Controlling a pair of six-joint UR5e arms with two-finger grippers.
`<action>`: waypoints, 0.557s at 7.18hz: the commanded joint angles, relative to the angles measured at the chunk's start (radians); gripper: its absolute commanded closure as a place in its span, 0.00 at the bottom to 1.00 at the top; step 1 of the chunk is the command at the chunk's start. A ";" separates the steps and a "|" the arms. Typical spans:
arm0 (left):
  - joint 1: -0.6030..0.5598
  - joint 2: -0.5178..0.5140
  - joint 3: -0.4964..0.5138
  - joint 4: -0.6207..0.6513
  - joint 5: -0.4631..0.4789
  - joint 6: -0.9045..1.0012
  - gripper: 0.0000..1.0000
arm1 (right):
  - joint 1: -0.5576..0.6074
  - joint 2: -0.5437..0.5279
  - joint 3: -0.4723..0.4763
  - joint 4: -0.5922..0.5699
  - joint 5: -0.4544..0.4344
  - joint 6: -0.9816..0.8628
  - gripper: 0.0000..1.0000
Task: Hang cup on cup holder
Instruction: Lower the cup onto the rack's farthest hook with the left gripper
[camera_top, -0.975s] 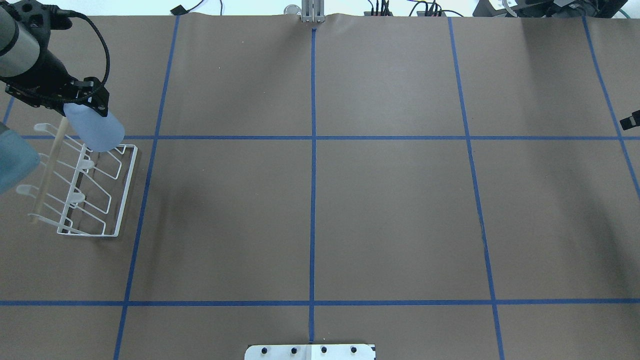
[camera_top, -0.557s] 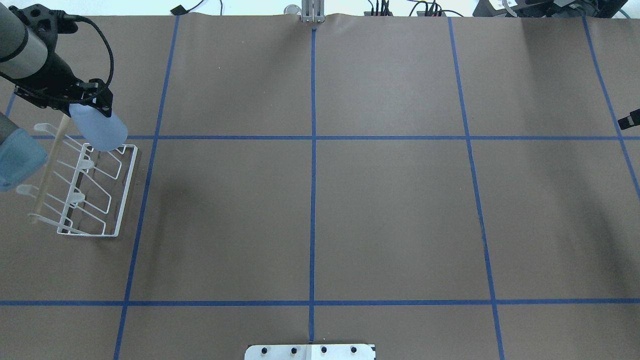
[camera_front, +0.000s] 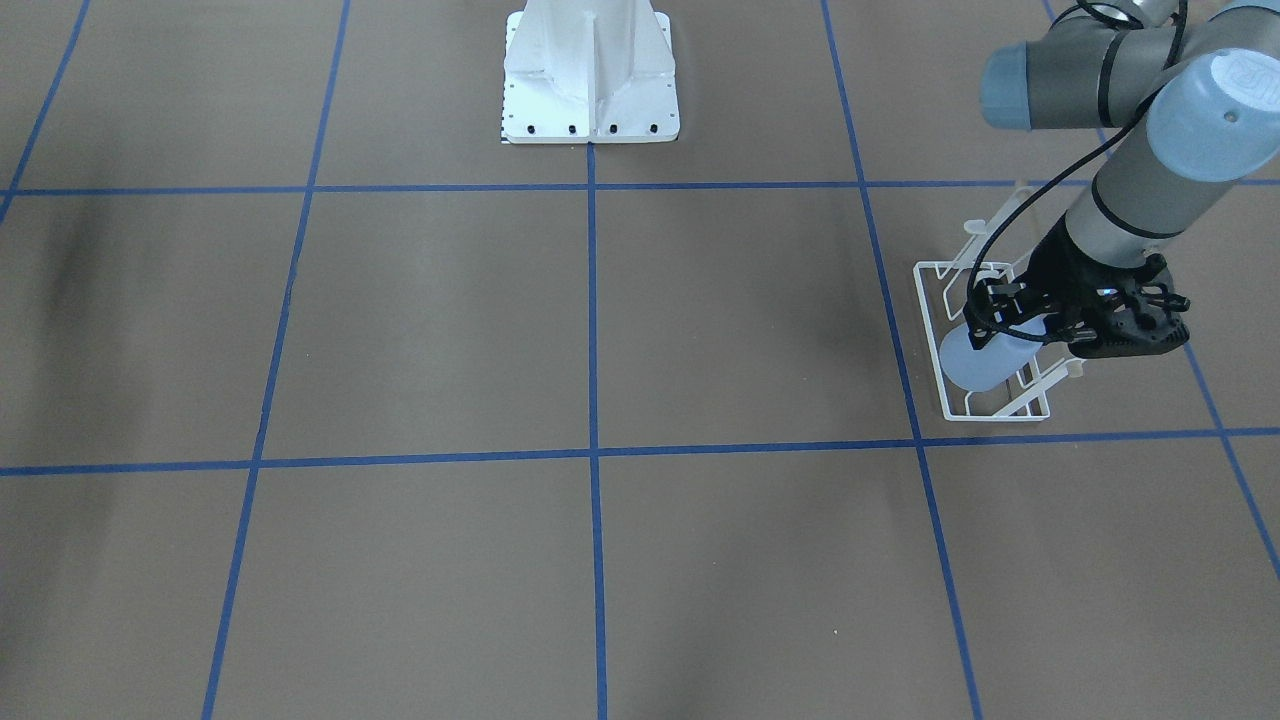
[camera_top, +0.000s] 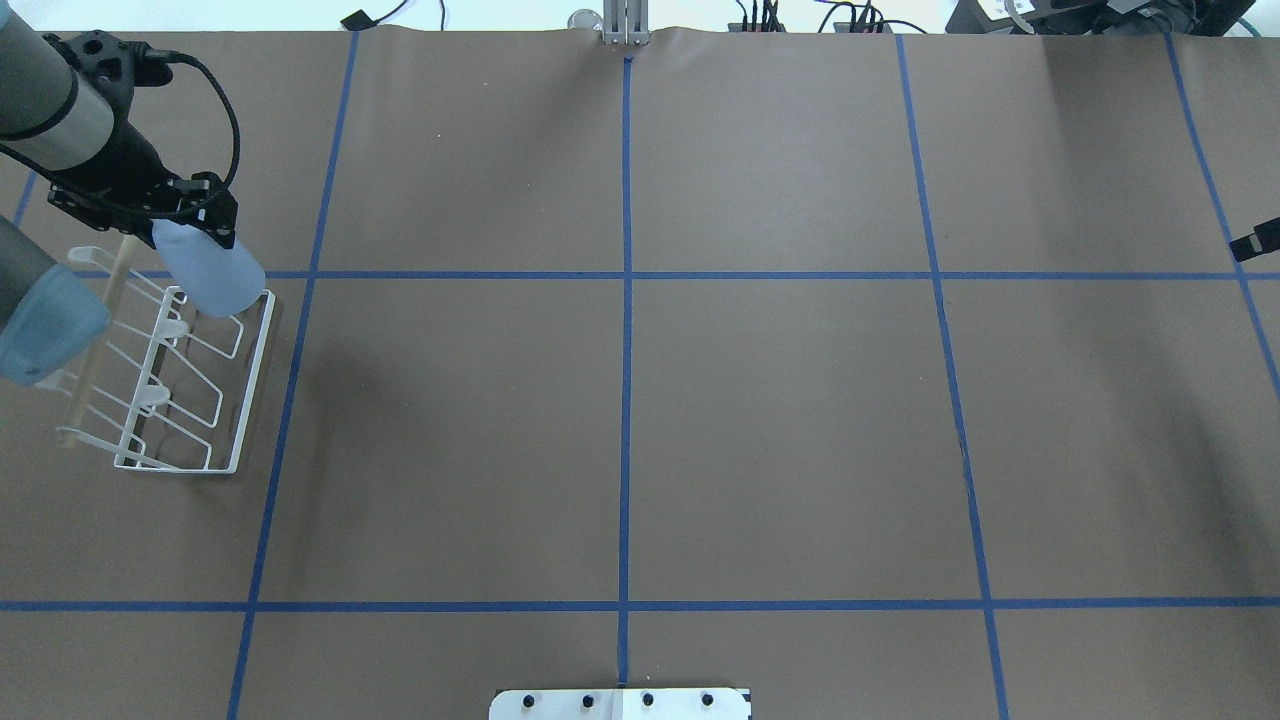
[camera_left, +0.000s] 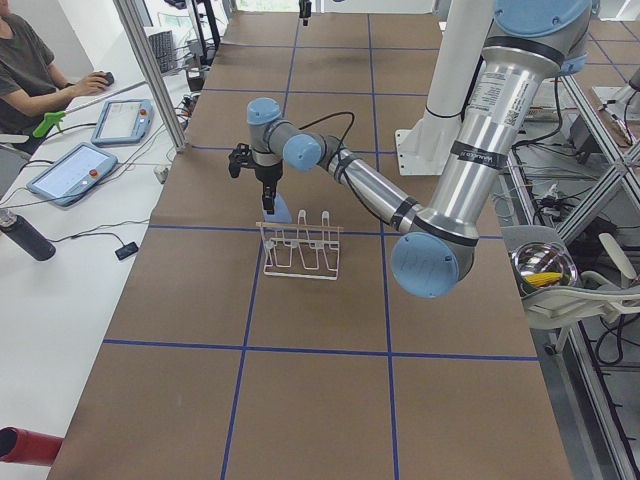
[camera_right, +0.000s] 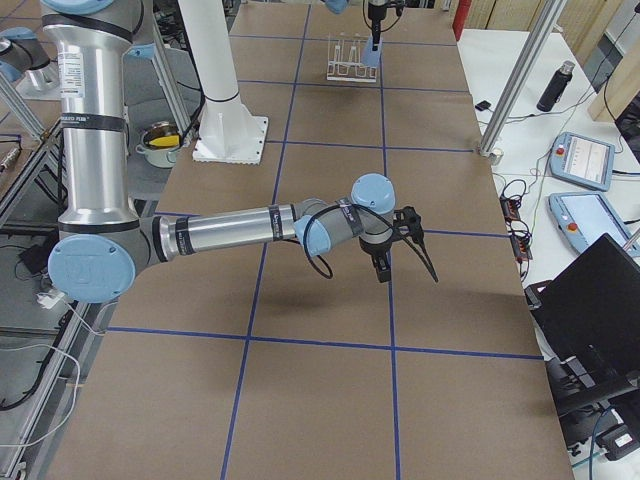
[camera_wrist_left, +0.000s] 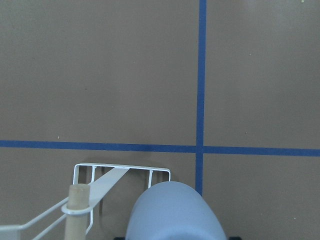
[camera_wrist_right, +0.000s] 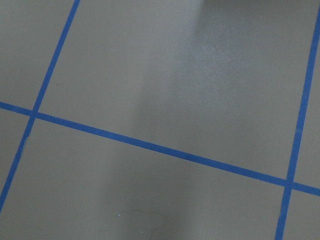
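Observation:
The pale lavender-blue cup (camera_top: 213, 278) is held at its bottom end in my left gripper (camera_top: 188, 228), which is shut on it. The cup is tilted, its open mouth pointing away from the gripper, over the far right corner of the white wire cup holder (camera_top: 240, 400). The cup (camera_front: 973, 362) and holder (camera_front: 921, 300) also show in the front view below the left gripper (camera_front: 1032, 325). The left wrist view shows the cup's bottom (camera_wrist_left: 172, 212), the holder's rim (camera_wrist_left: 122, 166) and its wooden rod (camera_wrist_left: 77, 202). Whether the cup touches a prong is hidden. My right gripper (camera_right: 386, 268) hangs over bare table far right; I cannot tell its state.
The brown table carries a grid of blue tape lines (camera_top: 626, 300). The white robot pedestal (camera_front: 590, 70) stands at the robot's edge. Tablets (camera_left: 75, 170) and a bottle (camera_left: 22, 235) lie on the side bench beyond the table, where a person sits.
My left gripper has carried the cup a little to the right and toward the robot, lower over the holder's far right corner. The holder has not moved.

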 joint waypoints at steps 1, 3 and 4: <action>0.006 0.014 -0.005 -0.010 -0.005 0.001 0.02 | 0.000 -0.001 0.002 0.000 0.005 -0.001 0.00; 0.005 0.017 -0.030 -0.010 -0.006 0.003 0.02 | 0.000 0.002 0.005 0.000 0.004 0.004 0.00; -0.004 0.029 -0.088 0.003 -0.006 0.032 0.02 | 0.000 0.005 0.009 -0.005 -0.001 0.014 0.00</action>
